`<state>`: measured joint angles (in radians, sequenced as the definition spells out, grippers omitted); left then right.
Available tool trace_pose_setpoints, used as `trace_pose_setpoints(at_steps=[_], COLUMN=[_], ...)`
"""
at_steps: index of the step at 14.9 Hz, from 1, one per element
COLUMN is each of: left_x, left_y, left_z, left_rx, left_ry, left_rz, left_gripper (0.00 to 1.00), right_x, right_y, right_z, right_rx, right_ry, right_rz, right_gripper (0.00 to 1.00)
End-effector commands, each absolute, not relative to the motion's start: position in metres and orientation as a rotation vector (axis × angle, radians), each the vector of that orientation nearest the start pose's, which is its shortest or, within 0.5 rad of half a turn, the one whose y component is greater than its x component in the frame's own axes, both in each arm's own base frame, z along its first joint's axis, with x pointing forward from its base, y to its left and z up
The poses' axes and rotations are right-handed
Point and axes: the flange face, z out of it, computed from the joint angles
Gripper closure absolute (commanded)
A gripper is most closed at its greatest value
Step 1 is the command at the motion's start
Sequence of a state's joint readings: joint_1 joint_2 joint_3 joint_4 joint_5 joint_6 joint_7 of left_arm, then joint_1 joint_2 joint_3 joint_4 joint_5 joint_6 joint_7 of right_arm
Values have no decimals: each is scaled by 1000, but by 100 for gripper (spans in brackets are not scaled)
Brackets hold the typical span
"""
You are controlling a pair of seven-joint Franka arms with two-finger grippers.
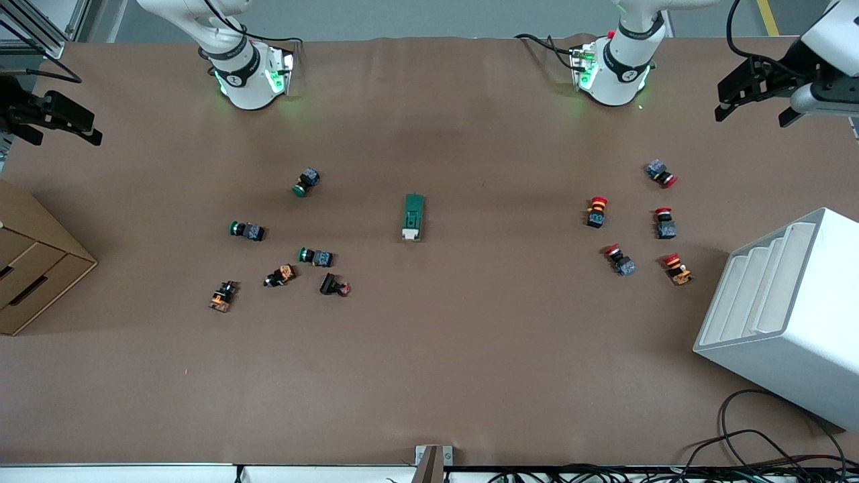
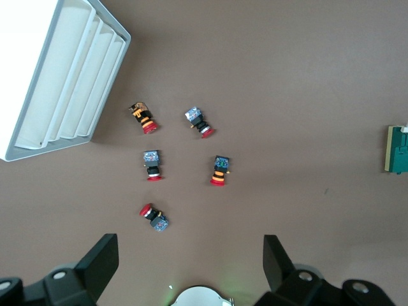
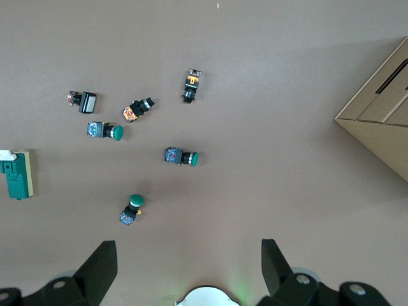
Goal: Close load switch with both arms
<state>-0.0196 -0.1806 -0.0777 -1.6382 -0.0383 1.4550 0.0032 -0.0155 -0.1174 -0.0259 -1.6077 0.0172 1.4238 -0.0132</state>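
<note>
two arms are up and drawn out to the ends of the worktop (image 1: 429,376), likely so both wrist cameras see the whole spread. the left tool (image 1: 758,90) hangs over the left arm's end, its fingers (image 2: 99,264) set wide on nothing. the right tool (image 1: 50,117) hangs over the right arm's end, fingers (image 3: 99,268) just as wide, nothing between them.

the switch (image 1: 413,217), a small green block with a pale end, lies alone mid-worktop, between the two bases and well apart from everything else. that middle spot looks chosen so either arm can reach it, one to steady the body and one to work the lever. whether its lever is thrown or not is too small to tell, so this scene fits a switch awaiting closing as well as one already closed with the arms backed off.

green buttons (image 1: 305,182) and a few black and orange ones lie scattered toward the right arm's end, red buttons (image 1: 596,210) toward the left arm's, apparently sorted by colour. a white rack (image 1: 792,302) stands near the red ones, a cardboard box (image 1: 33,268) by the green.
</note>
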Motion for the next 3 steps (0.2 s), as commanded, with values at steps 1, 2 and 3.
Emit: trace_pose_setpoints(at_steps=[1,2,3], left_x=[484,484,486], left_y=[-53,-52,-52], left_z=[679,678,676], left_rx=[-3141,-3135,-3125], left_ry=[158,157,159], left_rz=[8,10,17], left_gripper=[0,0,0], right_x=[495,495,495], right_y=[-19,-19,-20], right_z=[672,678,678], right_rx=[-3111,-3112,-3110], right_ry=[64,59,61], right_rz=[42,23,23], right_gripper=[0,0,0])
